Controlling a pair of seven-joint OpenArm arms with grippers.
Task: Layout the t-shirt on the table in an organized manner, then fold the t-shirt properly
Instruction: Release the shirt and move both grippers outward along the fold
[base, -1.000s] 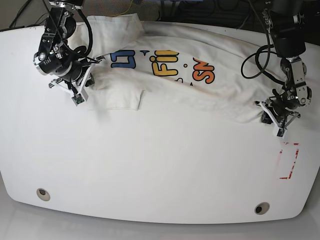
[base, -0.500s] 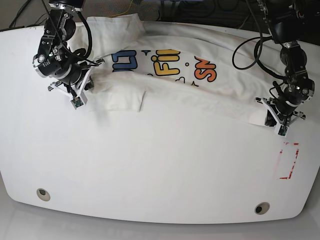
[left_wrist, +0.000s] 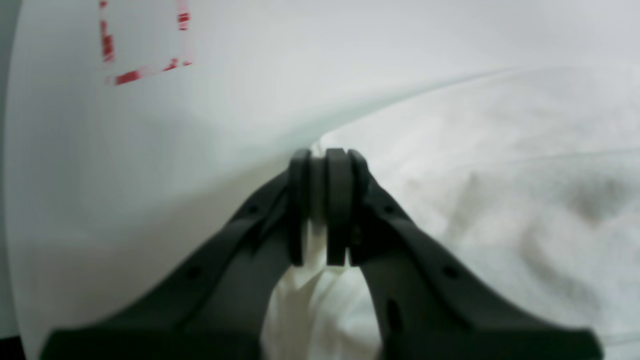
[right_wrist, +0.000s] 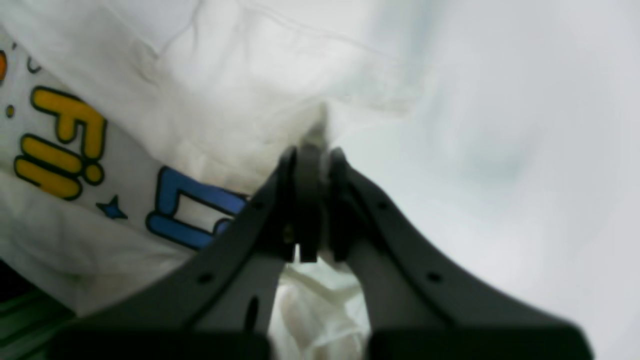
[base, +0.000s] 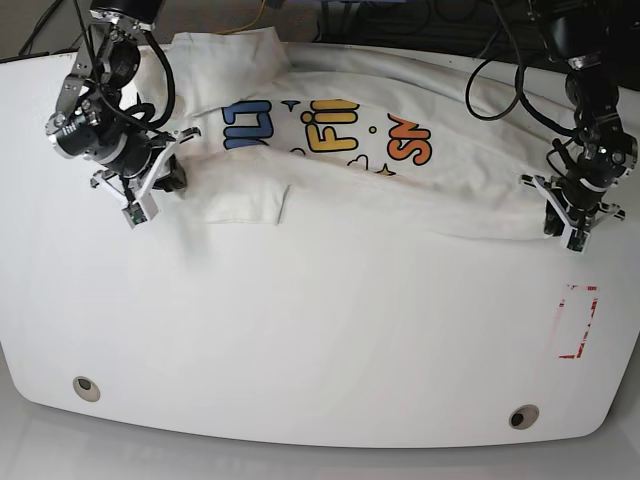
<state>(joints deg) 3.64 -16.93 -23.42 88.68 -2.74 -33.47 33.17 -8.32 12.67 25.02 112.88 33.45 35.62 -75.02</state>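
The t-shirt (base: 340, 160) lies across the upper part of the table (base: 300, 330) in the base view, printed letters facing up, stretched from upper left to middle right. It is not yet flat: a fold runs under the letters and a flap hangs down at centre left. Its far edge sits close to the table's back rim.

The right gripper (right_wrist: 312, 200), at the upper left of the base view, has its jaws pressed together on a bunch of white cloth near the blue letters. The left gripper (left_wrist: 322, 205), at the middle right, is likewise pinched tight on the shirt's edge, with cloth bulging below the jaws.

With both ends clamped, pulling them further apart could drag thin cotton out of one pinch, leaving that end to drop crumpled. Uneven pulling would probably skew the shirt or deepen the fold. A pull towards the right could also carry the cloth over the red tape outline (base: 578, 320).
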